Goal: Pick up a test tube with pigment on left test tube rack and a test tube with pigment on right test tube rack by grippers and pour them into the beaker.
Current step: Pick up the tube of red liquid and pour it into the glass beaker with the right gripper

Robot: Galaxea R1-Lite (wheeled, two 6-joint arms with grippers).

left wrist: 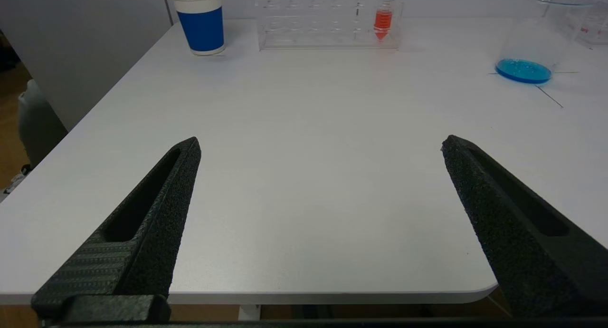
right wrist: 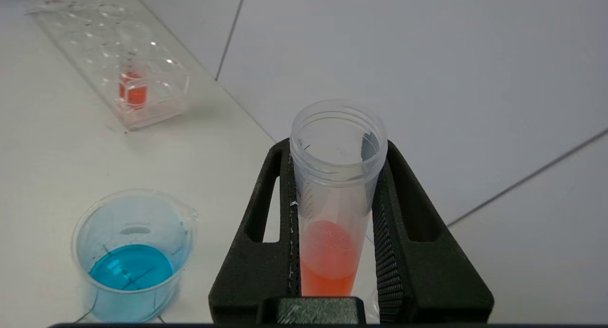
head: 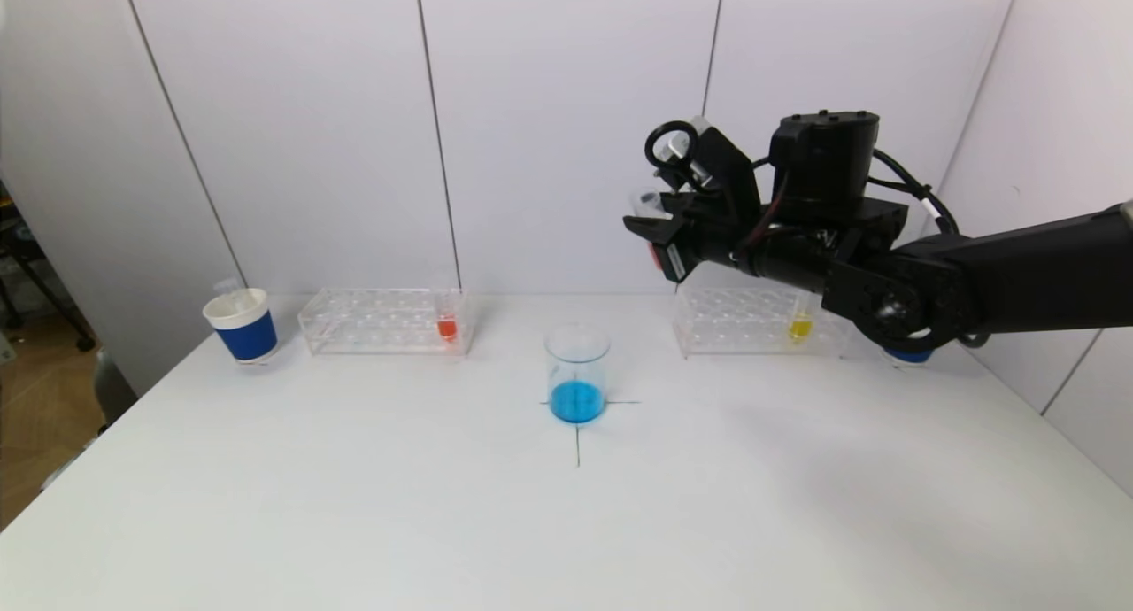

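Note:
My right gripper (head: 659, 230) is shut on a clear test tube (right wrist: 332, 199) with orange-red pigment in its lower part. It holds the tube roughly upright, high above the table, to the right of and above the beaker (head: 577, 372). The beaker holds blue liquid and also shows in the right wrist view (right wrist: 133, 256). The left rack (head: 385, 320) holds one orange tube (head: 447, 326). The right rack (head: 761, 323) holds one yellow tube (head: 799, 328). My left gripper (left wrist: 320, 141) is open and empty over the table's near edge, out of the head view.
A blue and white paper cup (head: 241, 325) stands left of the left rack. Another blue cup (head: 910, 356) is partly hidden behind my right arm. A black cross mark (head: 577, 434) lies under the beaker. The wall stands close behind the racks.

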